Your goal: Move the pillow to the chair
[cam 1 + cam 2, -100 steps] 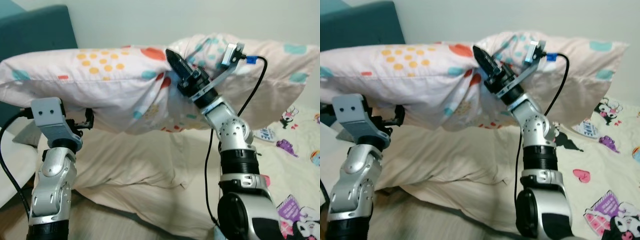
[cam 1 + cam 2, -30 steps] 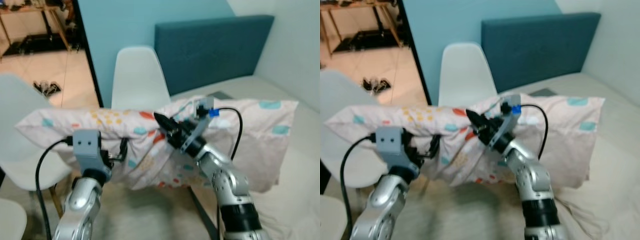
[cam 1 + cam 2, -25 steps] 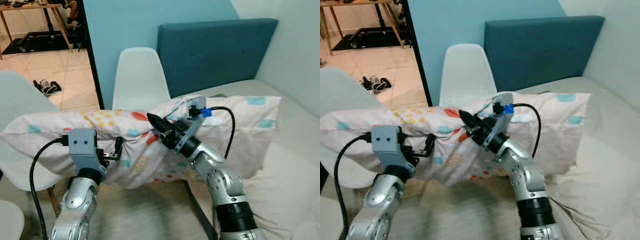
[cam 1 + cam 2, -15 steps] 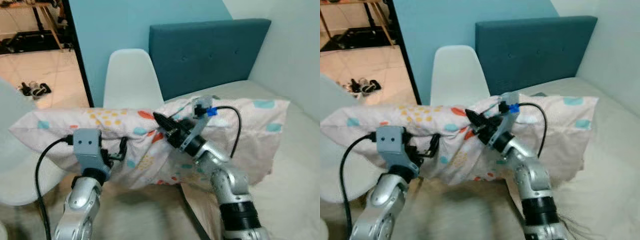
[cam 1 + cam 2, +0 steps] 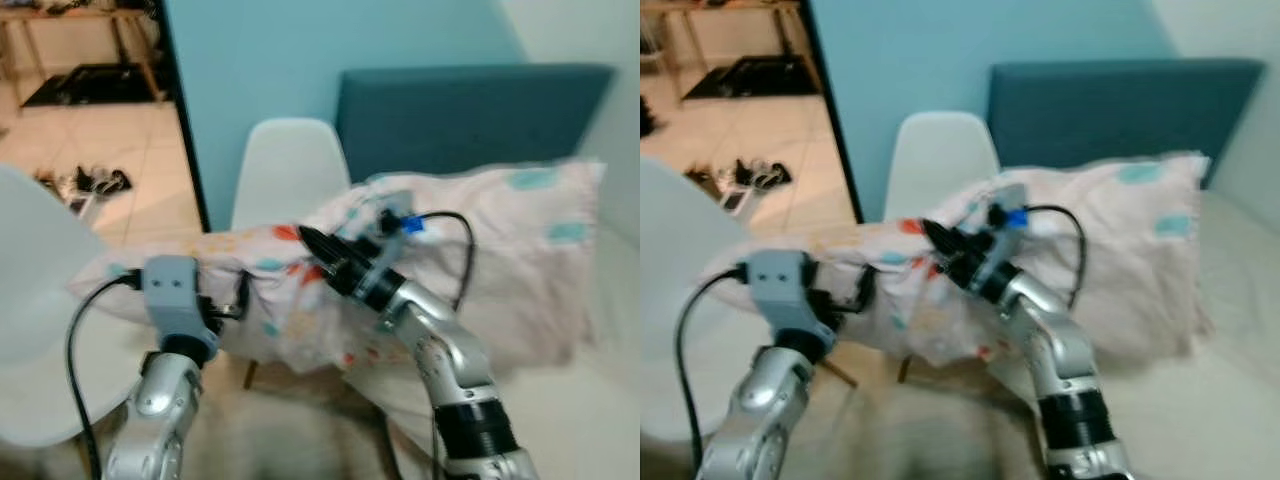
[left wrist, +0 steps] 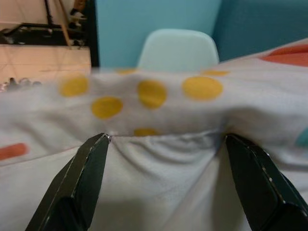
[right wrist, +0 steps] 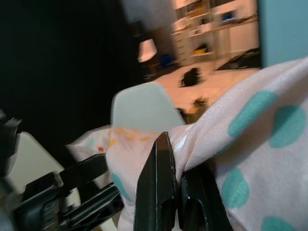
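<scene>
Light blue wall behind tool. Teal headboard at right. Tiled floor through doorway at left; wooden desk beyond.

Both arms are raised, carrying a long pillow, pale pink with coloured dots, clear of the bed. The right gripper is clamped on a bunched fold near the pillow's middle. The left gripper is pressed against the pillow's left underside; its fingers are apart, with the pillow between them. A white chair stands just behind the pillow, beside the teal headboard. Another white chair sits at the left edge. The frame is somewhat blurred.
</scene>
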Controlling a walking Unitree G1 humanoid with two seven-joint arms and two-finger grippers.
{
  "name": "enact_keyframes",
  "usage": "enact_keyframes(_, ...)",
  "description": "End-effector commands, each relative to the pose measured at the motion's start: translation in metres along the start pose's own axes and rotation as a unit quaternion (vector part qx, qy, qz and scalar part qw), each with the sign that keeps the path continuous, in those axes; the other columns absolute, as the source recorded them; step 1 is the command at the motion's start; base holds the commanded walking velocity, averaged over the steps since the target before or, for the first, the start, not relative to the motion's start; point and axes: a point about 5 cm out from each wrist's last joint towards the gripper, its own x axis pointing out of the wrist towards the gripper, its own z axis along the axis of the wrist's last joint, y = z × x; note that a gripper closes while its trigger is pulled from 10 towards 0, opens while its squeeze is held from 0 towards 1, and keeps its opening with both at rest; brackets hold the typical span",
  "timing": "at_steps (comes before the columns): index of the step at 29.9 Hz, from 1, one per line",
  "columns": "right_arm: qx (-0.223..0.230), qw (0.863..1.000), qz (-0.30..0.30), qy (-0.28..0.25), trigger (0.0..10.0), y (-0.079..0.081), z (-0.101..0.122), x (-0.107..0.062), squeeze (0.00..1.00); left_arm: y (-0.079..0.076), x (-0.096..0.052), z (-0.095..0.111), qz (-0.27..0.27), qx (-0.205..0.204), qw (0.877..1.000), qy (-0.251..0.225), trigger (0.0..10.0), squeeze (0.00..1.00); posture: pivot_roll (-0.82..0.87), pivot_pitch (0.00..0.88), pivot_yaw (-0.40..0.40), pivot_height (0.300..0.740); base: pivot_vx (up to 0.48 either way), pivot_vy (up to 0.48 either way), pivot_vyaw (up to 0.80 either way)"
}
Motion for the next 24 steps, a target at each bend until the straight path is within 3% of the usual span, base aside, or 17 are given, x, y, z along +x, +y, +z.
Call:
enact_keyframes(1, -0.029, 0.999, 0.017, -0.042, 10.0, 0.002, 0.018, -0.002, 0.0, -0.004, 0.0, -0.002, -0.007, -0.001, 1.0, 0.002, 10.0, 0.0, 0.09, 0.0, -0.041, 0.74, 0.472, 0.0, 0.79)
enact_keyframes(11, -0.021, 0.999, 0.0, -0.041, 10.0, -0.002, 0.017, -0.002, 0.0, -0.005, 0.0, -0.002, -0.008, 0.0, 1.0, 0.003, 10.0, 0.0, 0.09, 0.0, -0.041, 0.74, 0.466, 0.0, 0.8)
enact_keyframes(17, 0.002, 0.999, -0.021, -0.036, 10.0, -0.007, 0.016, -0.001, 0.0, -0.004, 0.0, -0.003, -0.008, 0.0, 1.0, 0.004, 10.0, 0.0, 0.09, 0.0, -0.043, 0.74, 0.446, 0.0, 0.0)
enact_keyframes(24, 0.005, 0.999, -0.037, -0.019, 10.0, -0.01, 0.012, 0.0, 0.0, -0.004, 0.0, -0.004, -0.012, -0.002, 1.0, 0.006, 10.0, 0.0, 0.09, 0.0, -0.043, 0.74, 0.439, 0.0, -0.77)
